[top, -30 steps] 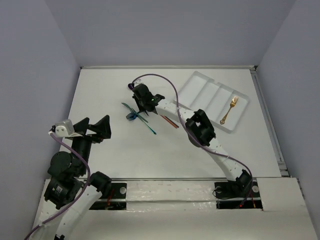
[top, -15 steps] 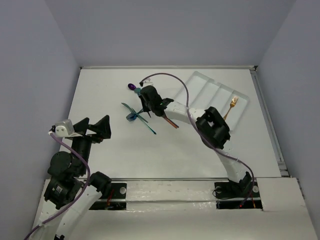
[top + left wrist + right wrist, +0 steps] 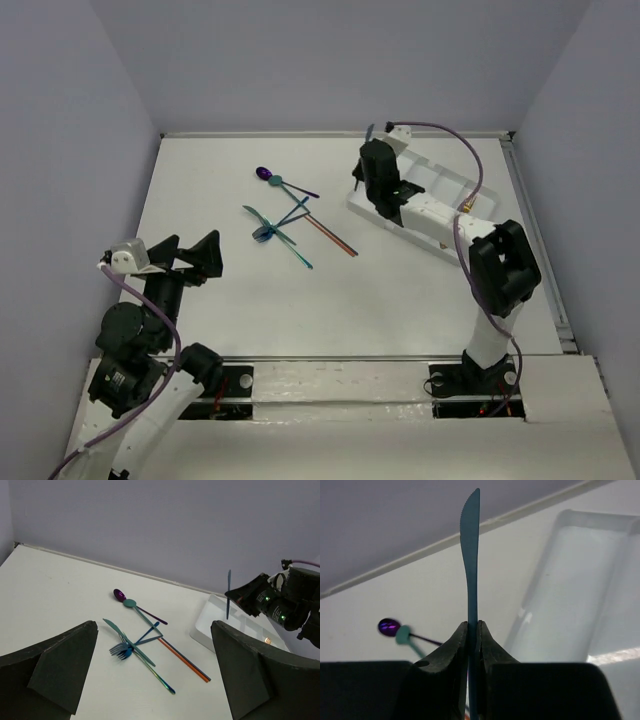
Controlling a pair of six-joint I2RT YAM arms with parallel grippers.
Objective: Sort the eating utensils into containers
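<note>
Newly by tray [image 3: 570, 605]: teal knife [image 3: 470, 555].

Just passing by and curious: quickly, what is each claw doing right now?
Left gripper: open, holding nothing.
Right gripper: closed on a teal knife, held upright.

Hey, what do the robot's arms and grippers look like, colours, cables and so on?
Both the left arm and right arm have white links, bulky black joints and a trailing purple cable. The left gripper and right gripper are matte black with wedge-shaped fingers; green lights glow on the right one.
</note>
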